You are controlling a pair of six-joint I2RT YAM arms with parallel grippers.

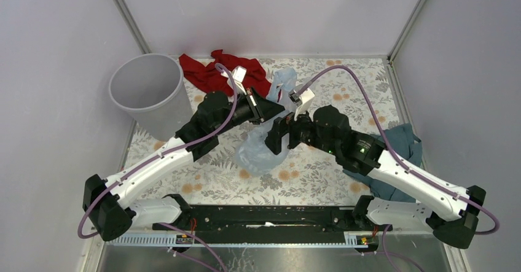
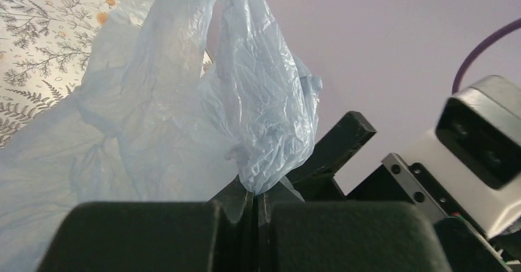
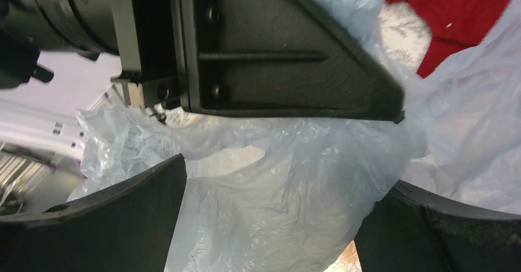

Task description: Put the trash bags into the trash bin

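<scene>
The trash bag (image 1: 258,153), pale blue and crinkly, hangs over the middle of the flowered table, with a tail reaching up to the back. My left gripper (image 1: 271,110) is shut on a bunch of its film; in the left wrist view the bag (image 2: 184,100) billows up from the pinched fingertips of that gripper (image 2: 257,192). My right gripper (image 1: 278,136) faces it from the right, open. In the right wrist view that gripper (image 3: 279,180) has bag film (image 3: 289,210) between its wide-apart fingers, which do not press on it. The grey trash bin (image 1: 161,121) stands at the back left, well apart from the bag.
A red cloth (image 1: 209,72) lies at the back beside the bin and shows past the bag in the right wrist view (image 3: 454,14). A dark teal cloth (image 1: 402,143) lies under the right arm. Walls close in on three sides.
</scene>
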